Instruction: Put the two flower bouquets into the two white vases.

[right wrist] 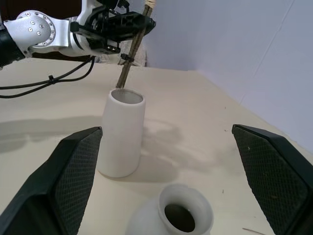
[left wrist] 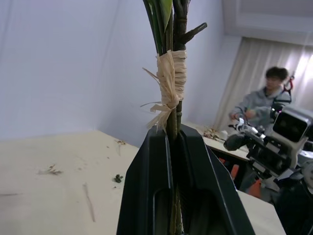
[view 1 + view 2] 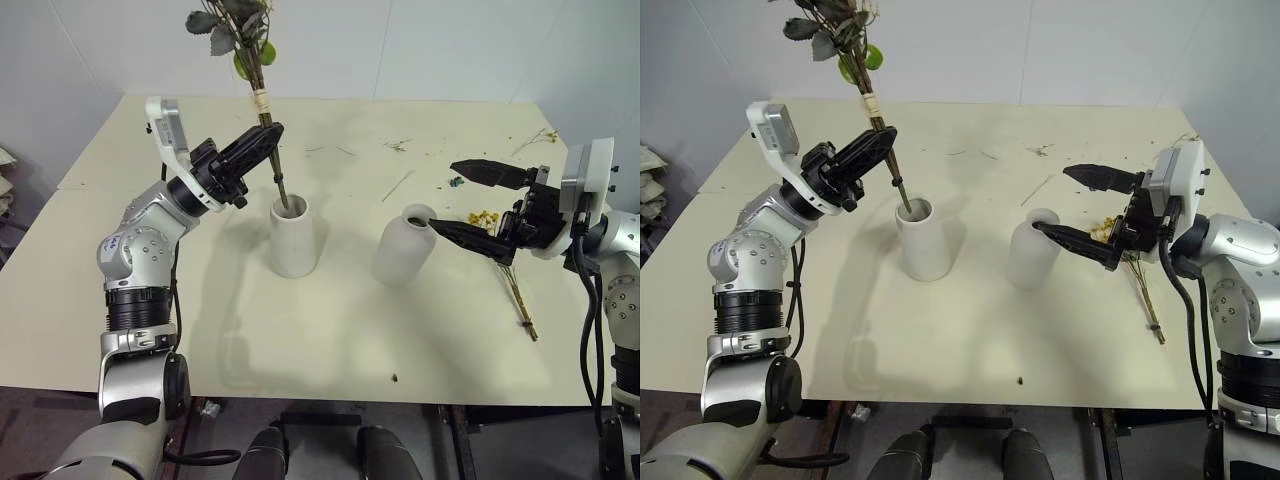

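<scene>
Stems of the rose bouquet [image 3: 263, 100] sit clamped between the closed fingers of the left gripper [image 3: 262, 141], just below the raffia tie [image 2: 171, 78] — the bunch stands tilted, its lower ends dipping into the mouth of the cylinder vase [image 3: 294, 236] while the leafy top rises above. The right gripper [image 3: 470, 200] hovers with its fingers spread wide and empty, its lower finger just beside the bottle vase [image 3: 404, 245]. Behind that gripper the yellow bouquet [image 3: 505, 262] lies flat on the table [image 3: 330, 330] — near scattered twigs [image 3: 398, 146].
</scene>
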You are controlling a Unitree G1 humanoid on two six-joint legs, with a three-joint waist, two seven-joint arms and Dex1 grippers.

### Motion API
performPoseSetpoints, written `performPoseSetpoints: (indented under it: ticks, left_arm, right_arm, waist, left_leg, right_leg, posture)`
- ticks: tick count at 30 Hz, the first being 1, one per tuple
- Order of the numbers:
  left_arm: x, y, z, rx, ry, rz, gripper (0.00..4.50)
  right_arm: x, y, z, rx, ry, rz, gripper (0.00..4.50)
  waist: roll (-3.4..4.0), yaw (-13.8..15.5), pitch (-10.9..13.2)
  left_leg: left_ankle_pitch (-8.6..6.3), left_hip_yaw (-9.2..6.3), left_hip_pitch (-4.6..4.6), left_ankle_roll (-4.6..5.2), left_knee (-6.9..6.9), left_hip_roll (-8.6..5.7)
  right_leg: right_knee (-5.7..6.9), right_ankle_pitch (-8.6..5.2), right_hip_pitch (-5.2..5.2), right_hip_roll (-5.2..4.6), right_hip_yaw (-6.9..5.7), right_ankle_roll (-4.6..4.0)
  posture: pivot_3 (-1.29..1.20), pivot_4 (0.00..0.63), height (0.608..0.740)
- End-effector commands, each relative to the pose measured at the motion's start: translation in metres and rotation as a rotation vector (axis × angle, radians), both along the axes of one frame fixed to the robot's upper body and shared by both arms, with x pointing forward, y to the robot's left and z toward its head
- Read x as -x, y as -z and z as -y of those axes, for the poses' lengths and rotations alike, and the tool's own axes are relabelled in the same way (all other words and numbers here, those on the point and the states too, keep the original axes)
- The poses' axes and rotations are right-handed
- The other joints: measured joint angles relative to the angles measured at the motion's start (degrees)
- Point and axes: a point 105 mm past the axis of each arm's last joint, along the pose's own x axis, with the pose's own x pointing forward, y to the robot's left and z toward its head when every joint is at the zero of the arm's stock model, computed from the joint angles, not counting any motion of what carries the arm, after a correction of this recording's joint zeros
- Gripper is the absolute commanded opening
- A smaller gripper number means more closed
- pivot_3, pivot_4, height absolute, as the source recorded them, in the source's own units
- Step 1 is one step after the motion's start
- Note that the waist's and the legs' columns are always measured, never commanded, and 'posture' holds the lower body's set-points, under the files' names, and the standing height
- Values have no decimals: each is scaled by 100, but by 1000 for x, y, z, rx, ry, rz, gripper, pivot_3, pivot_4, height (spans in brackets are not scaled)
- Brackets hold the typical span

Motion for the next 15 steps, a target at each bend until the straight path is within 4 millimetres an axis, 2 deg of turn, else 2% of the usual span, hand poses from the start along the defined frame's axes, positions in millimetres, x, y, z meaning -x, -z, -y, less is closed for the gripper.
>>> performPoseSetpoints:
  ticks: [1,7,11,14,15]
  left_arm:
    - [-6,-3,0,9,-36,66,22]
    - [-10,14,3,-29,-37,81,22]
    - [-13,17,0,-16,-44,70,22]
    - [-10,25,4,-50,-11,66,22]
    - [-10,27,5,-55,-10,63,311]
  right_arm:
    - [10,-11,1,-17,10,57,4500]
    - [14,-10,-2,-27,15,49,4500]
    - [15,-11,-2,-31,22,45,4500]
    - [15,-11,-2,-36,27,44,4500]
    - [15,-11,-3,-38,28,44,4500]
  waist:
    - [0,11,0]
    - [0,13,0]
    - [0,13,0]
    - [0,11,0]
    - [0,12,0]
  left_leg:
    - [0,0,1,1,0,0]
    - [1,0,-8,3,2,-1]
    - [1,0,-14,3,2,-1]
    - [1,0,-14,4,2,-1]
    - [1,0,-14,4,2,-1]
  right_leg:
    - [0,0,1,0,0,0]
    - [-8,4,-1,-1,0,4]
    - [-10,4,-8,-1,0,4]
    - [-9,4,-9,-1,0,4]
    - [-8,4,-9,-1,0,4]
  posture:
    - [0,150,740]
    - [0,150,740]
    - [0,150,740]
    - [0,150,740]
    - [0,150,740]
